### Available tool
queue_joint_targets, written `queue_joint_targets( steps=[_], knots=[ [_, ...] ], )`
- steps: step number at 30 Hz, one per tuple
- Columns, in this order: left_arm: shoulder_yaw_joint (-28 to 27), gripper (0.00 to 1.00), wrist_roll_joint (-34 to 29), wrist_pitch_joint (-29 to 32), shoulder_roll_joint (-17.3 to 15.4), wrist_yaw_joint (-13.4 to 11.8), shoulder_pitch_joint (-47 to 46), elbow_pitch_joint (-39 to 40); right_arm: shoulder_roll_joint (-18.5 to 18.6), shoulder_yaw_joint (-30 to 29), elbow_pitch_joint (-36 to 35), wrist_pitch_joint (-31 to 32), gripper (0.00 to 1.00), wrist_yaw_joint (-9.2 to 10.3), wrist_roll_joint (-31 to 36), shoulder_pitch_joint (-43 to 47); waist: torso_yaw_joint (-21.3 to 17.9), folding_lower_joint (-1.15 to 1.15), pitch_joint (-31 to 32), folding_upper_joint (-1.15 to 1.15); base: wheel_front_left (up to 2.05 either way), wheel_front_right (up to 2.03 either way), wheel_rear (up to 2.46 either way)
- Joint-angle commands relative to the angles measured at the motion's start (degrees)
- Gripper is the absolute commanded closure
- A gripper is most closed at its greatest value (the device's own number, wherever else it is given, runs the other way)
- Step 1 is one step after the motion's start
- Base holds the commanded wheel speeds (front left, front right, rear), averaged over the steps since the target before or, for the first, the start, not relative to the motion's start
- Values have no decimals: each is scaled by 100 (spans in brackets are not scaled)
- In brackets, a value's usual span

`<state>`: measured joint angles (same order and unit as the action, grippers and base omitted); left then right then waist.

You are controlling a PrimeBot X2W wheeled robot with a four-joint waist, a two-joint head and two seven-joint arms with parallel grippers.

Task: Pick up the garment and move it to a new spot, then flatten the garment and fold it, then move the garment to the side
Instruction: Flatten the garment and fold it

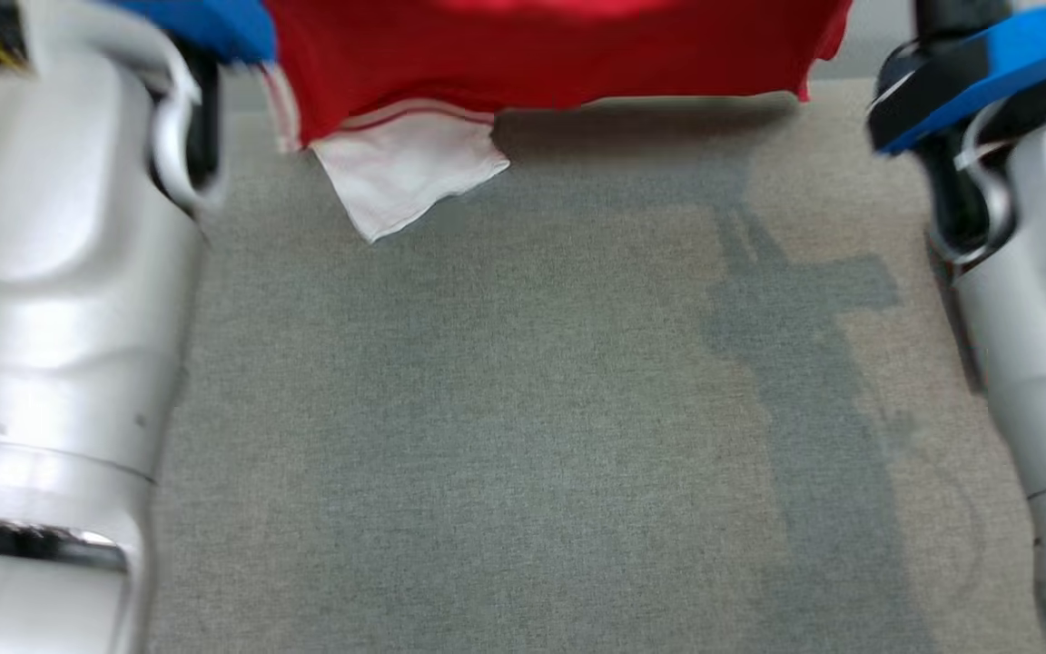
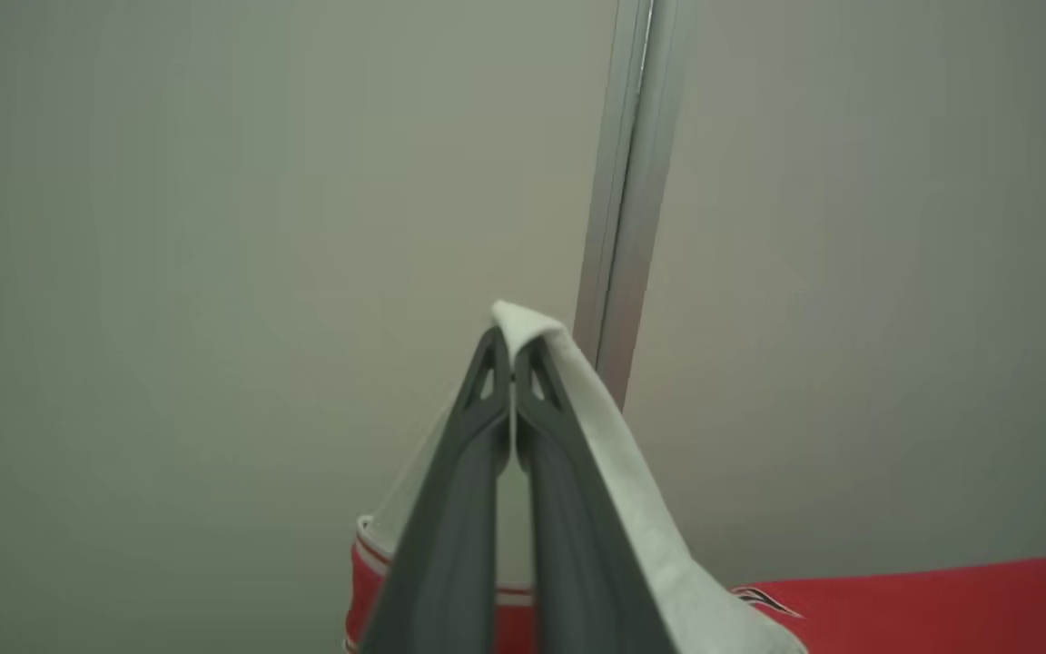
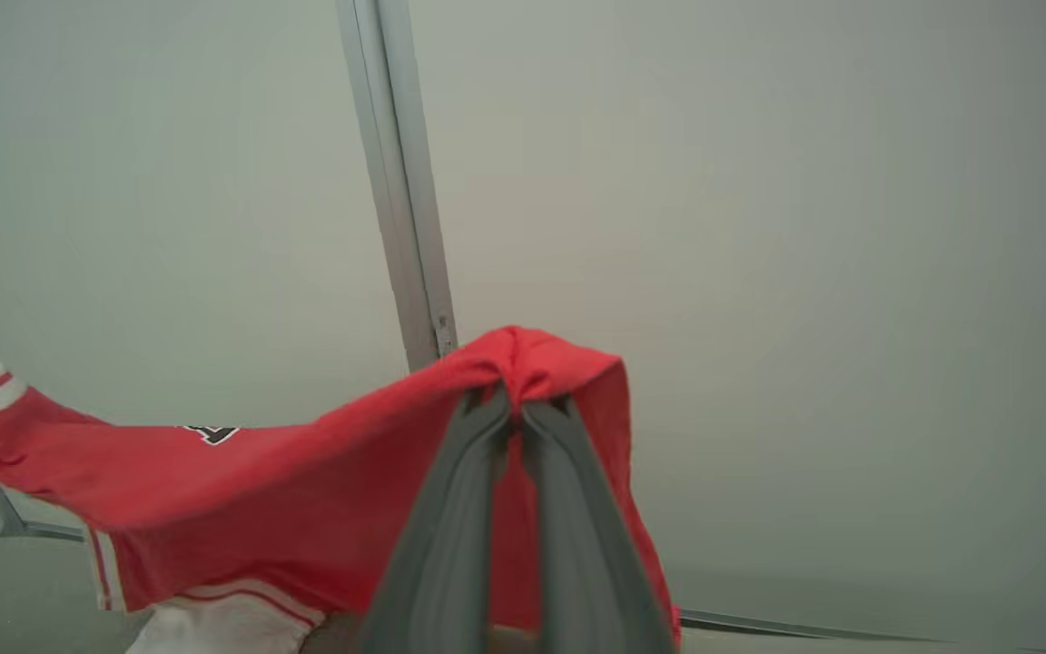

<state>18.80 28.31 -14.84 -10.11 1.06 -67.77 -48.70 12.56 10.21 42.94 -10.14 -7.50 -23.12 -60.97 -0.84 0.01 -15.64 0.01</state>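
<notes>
The red cloth garment [image 1: 559, 54], white-sleeved, hung stretched left-to-right (one sleeve [image 1: 405, 177] drooping down); my left pincer [image 2: 512, 368] and right pincer [image 3: 517, 407] each pinched it.

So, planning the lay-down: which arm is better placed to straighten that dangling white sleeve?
Likely left: the white sleeve hangs on its side of the garment, and the left gripper pinches white fabric. The right gripper grips red cloth at the other end.

The garment [image 1: 559, 54] is red with white sleeves and striped red-and-white trim, above a grey-green table [image 1: 523, 409].
</notes>
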Motion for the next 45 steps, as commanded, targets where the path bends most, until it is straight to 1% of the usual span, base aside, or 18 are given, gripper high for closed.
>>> queue_joint_targets(
  steps=[1, 5, 7, 9, 11, 14, 15, 20, 24, 27, 29, 31, 33, 37, 42, 45],
  knots=[
    [-16, 100, 61, -30, 98, 38, 252, -311, -72, 117, 311, -93, 100, 2, -77, -58, 57, -1, -84, -1, 0, 0, 0],
    [-147, 100, 270, -40, 341, 92, 673, -1236, -370, 551, 1196, -291, 100, 1, -266, 88, 38, -1, -238, -1, 0, 0, 0],
    [-216, 100, 321, -42, 417, 132, 827, -1475, -460, 734, 1470, -364, 100, 2, -390, 167, 14, -1, -329, -1, 0, 0, 0],
    [-280, 100, 321, -42, 443, 174, 987, -1538, -536, 940, 1642, -422, 100, 2, -498, 278, -7, -1, -395, -1, 0, 0, 0],
    [-373, 100, 280, -41, 432, 201, 1155, -1441, -550, 1079, 1689, -479, 100, 2, -660, 418, -11, -1, -431, -1, 0, 0, 0],
    [-532, 100, 168, -38, 428, 227, 1530, -1143, -481, 1323, 1591, -504, 100, 2, -867, 805, -26, -1, -373, -1, 0, 0, 0],
    [-587, 100, 110, -38, 435, 241, 1686, -1022, -408, 1319, 1461, -511, 100, 2, -967, 926, -25, -1, -342, -1, 0, 0, 0],
    [-1039, 100, -164, -38, 417, 309, 2767, 16, -73, 1286, 513, -507, 100, 2, -1142, 1985, -27, -1, -70, -1, 0, 0, 0],
    [-1407, 100, -456, -39, 429, 373, 3929, 1034, 185, 1121, -258, -509, 100, 2, -1100, 2906, -19, -1, 244, -1, 0, 0, 0],
    [-1615, 100, -588, -40, 484, 339, 4817, 1732, 317, 909, -715, -509, 100, 2, -1039, 3639, 17, -1, 486, -1, 0, 0, 0],
    [-1712, 100, -588, -39, 507, 300, 5410, 2052, 354, 778, -976, -509, 100, 2, -988, 4089, 51, -1, 635, -1, 0, 0, 0],
    [-1741, 100, -556, -26, 532, 232, 5876, 2395, 410, 611, -1192, -509, 100, 2, -930, 4523, 105, -1, 768, -1, 0, 0, 0],
    [-1744, 100, -498, 118, 545, 164, 6276, 2822, 403, 496, -1385, -509, 100, 2, -883, 4957, 163, -1, 863, -1, 0, 0, 0],
    [-1730, 100, -450, 636, 524, -55, 7061, 3848, 320, 173, -1725, -491, 100, 2, -804, 5723, 276, -1, 1014, -1, 0, 0, 0],
    [-1754, 100, -501, 1315, 431, -414, 7781, 5224, 151, -321, -2284, -140, 100, 2, -592, 6519, 296, -1, 1095, -1, 0, 0, 0],
    [-1725, 100, -579, 1632, 357, -539, 8021, 5741, -6, -521, -2659, 191, 100, 2, -458, 6819, 238, -1, 1112, -1, 0, 0, 0]
  ],
)
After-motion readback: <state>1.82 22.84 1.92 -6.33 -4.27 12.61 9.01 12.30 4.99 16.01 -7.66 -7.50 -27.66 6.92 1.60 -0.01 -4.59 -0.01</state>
